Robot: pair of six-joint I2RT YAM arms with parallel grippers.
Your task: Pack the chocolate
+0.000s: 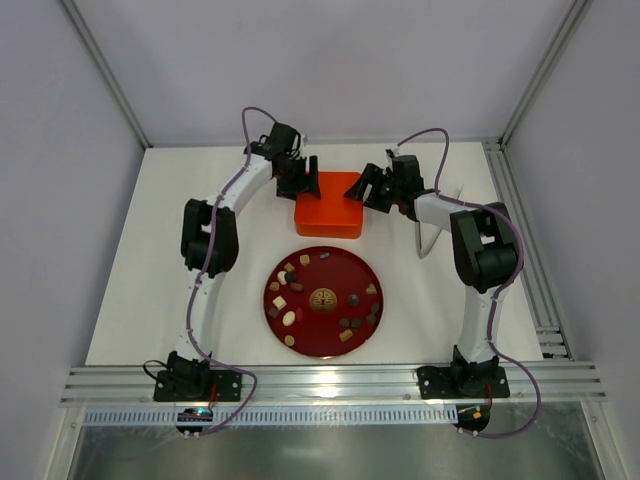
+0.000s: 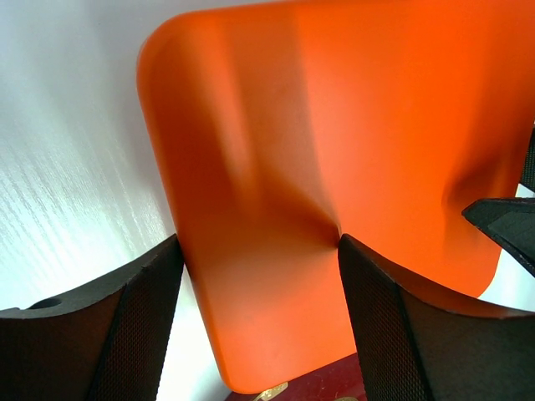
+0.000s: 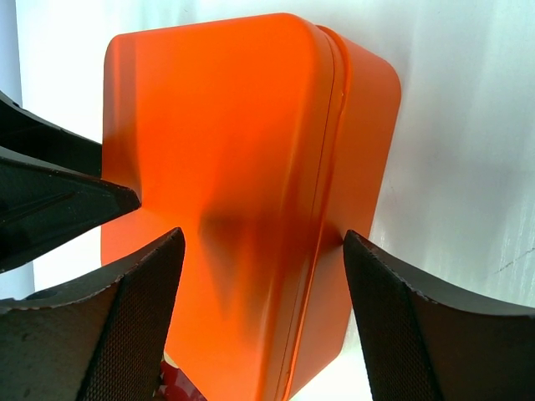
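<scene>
Several small chocolates, dark brown, tan and cream, lie scattered on the dark red plate around its gold emblem. Behind the plate stands an orange box with its lid on. My left gripper is open at the box's back left edge. In the left wrist view it straddles the box, one finger beside the left wall and one resting on the top. My right gripper is open at the back right edge. There it straddles the lid seam of the box.
A white upright object stands right of the box, beside the right arm. Aluminium rails run along the front and right edges of the white table. A strip of the plate shows under the box.
</scene>
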